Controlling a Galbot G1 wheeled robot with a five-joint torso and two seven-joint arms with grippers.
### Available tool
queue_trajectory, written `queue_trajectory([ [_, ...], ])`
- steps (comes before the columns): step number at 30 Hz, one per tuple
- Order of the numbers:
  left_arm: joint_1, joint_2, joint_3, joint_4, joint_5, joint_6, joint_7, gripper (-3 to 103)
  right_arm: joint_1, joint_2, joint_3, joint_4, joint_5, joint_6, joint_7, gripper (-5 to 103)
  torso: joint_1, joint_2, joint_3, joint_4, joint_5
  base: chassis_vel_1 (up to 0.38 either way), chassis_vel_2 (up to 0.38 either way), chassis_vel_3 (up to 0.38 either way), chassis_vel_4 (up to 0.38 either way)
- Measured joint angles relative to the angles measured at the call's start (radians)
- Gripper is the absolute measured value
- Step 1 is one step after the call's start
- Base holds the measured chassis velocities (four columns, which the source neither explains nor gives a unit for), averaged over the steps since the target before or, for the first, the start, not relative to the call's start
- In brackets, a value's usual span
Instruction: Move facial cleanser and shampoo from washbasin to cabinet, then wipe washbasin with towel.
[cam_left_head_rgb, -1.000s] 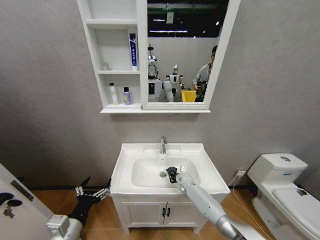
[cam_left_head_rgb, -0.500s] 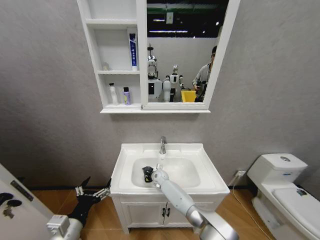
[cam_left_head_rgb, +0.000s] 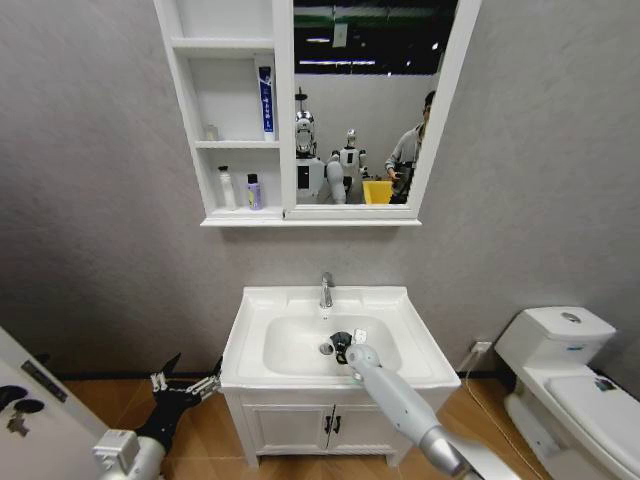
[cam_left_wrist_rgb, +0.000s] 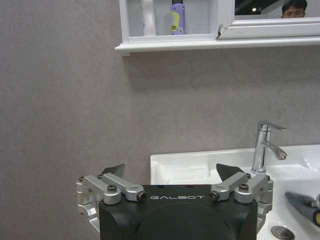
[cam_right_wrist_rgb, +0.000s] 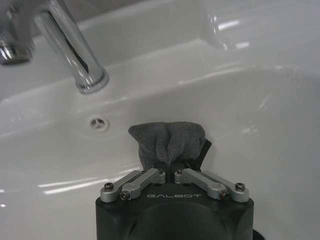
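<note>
Right gripper (cam_right_wrist_rgb: 170, 167), clamped on the grey towel (cam_right_wrist_rgb: 167, 140), presses it into the washbasin (cam_left_head_rgb: 290, 300) bowl near the tap (cam_left_head_rgb: 326, 289). Left gripper (cam_left_wrist_rgb: 170, 172), fingers apart, hangs left of the vanity.

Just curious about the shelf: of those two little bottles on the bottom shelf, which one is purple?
The purple bottle is the shorter one with a dark cap, nearer the mirror. The white bottle beside it is taller and slimmer.

Right gripper (cam_left_head_rgb: 341, 347) swept back rightward
</note>
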Motion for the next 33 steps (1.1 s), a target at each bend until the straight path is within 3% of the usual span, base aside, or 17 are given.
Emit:
queue_trajectory([
  [2, 0.000, 0.000, 0.000, 0.000, 0.000, 0.000, 0.000, 100, -0.014, -0.017, 0.018, 0.051, -0.010, 0.002, 0.003, 3, 0.000, 0.000, 0.000, 0.0001, 0.0000, 0.000, 0.000, 0.000, 0.000],
  [3, 0.000, 0.000, 0.000, 0.000, 0.000, 0.000, 0.000, 100, -0.045, -0.067, 0.054, 0.149, -0.023, 0.006, 0.004, 3, 0.000, 0.000, 0.000, 0.0001, 0.0001, 0.000, 0.000, 0.000, 0.000],
  [7, 0.000, 0.000, 0.000, 0.000, 0.000, 0.000, 0.000, 100, -0.077, -0.142, 0.093, 0.224, -0.033, 0.011, 0.001, 3, 0.000, 0.000, 0.000, -0.0005, -0.0002, 0.000, 0.000, 0.000, 0.000],
  [10, 0.000, 0.000, 0.000, 0.000, 0.000, 0.000, 0.000, 100, -0.116, -0.244, 0.160, 0.253, -0.092, 0.036, -0.065, 3, 0.000, 0.000, 0.000, -0.0009, 0.0002, 0.000, 0.000, 0.000, 0.000],
  [13, 0.000, 0.000, 0.000, 0.000, 0.000, 0.000, 0.000, 100, -0.132, -0.277, 0.199, 0.240, -0.116, 0.047, -0.118, 3, 0.000, 0.000, 0.000, -0.0006, 0.0000, 0.000, 0.000, 0.000, 0.000],
  [20, 0.000, 0.000, 0.000, 0.000, 0.000, 0.000, 0.000, 100, -0.122, -0.299, 0.223, 0.163, -0.149, 0.074, -0.217, 3, 0.000, 0.000, 0.000, -0.0001, 0.0001, 0.000, 0.000, 0.000, 0.000],
  [24, 0.000, 0.000, 0.000, 0.000, 0.000, 0.000, 0.000, 100, -0.121, -0.299, 0.224, 0.147, -0.175, 0.082, -0.234, 0, 0.000, 0.000, 0.000, -0.0002, 0.0000, 0.000, 0.000, 0.000, 0.000],
  [28, 0.000, 0.000, 0.000, 0.000, 0.000, 0.000, 0.000, 100, -0.105, -0.295, 0.220, 0.110, -0.213, 0.100, -0.254, 8, 0.000, 0.000, 0.000, -0.0005, -0.0002, 0.000, 0.000, 0.000, 0.000],
  [33, 0.000, 0.000, 0.000, 0.000, 0.000, 0.000, 0.000, 100, -0.031, -0.283, 0.181, -0.017, -0.262, 0.174, -0.323, 30, 0.000, 0.000, 0.000, -0.0002, -0.0004, 0.000, 0.000, 0.000, 0.000],
])
